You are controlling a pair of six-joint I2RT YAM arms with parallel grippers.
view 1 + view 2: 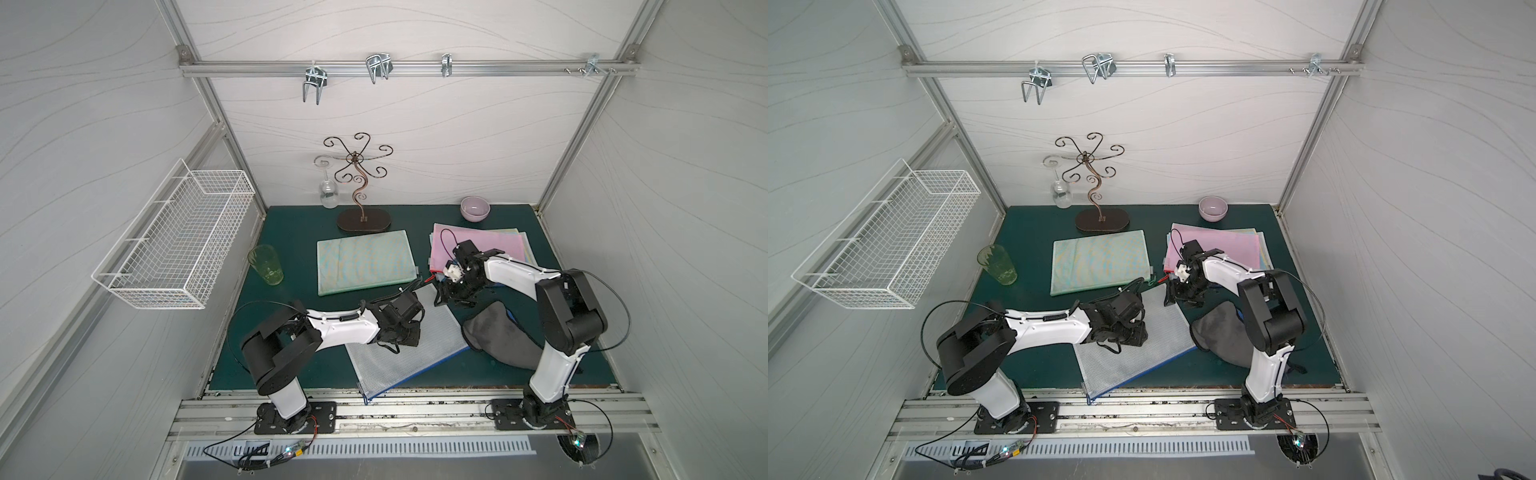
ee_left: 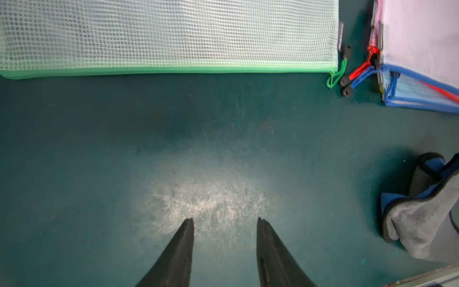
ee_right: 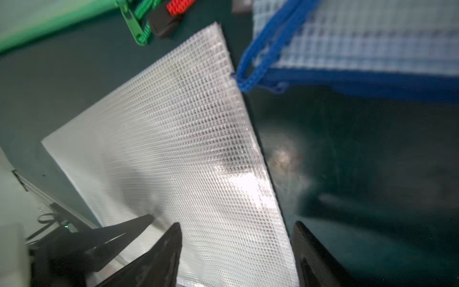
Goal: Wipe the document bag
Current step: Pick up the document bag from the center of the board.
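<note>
The document bag (image 1: pixel 432 332), white mesh with a blue edge, lies flat on the green mat at the front middle in both top views (image 1: pixel 1163 332). My left gripper (image 1: pixel 409 338) hangs over its middle. In the left wrist view this gripper (image 2: pixel 224 220) is open, with only bare mat between the fingers. My right gripper (image 1: pixel 440 295) is at the bag's far right corner. In the right wrist view it (image 3: pixel 237 225) stands open astride the bag's (image 3: pixel 173 136) edge, one finger over the mesh, one over the mat. A grey cloth (image 1: pixel 498 336) lies crumpled to the bag's right, held by neither gripper.
A green mesh bag (image 1: pixel 365 259) lies behind the document bag, and a pink-topped stack of bags (image 1: pixel 486 245) sits at the back right. A green cup (image 1: pixel 266 264) stands at the left, with a purple bowl (image 1: pixel 475 208) and a metal stand (image 1: pixel 361 216) at the back. A wire basket (image 1: pixel 174 241) hangs on the left wall.
</note>
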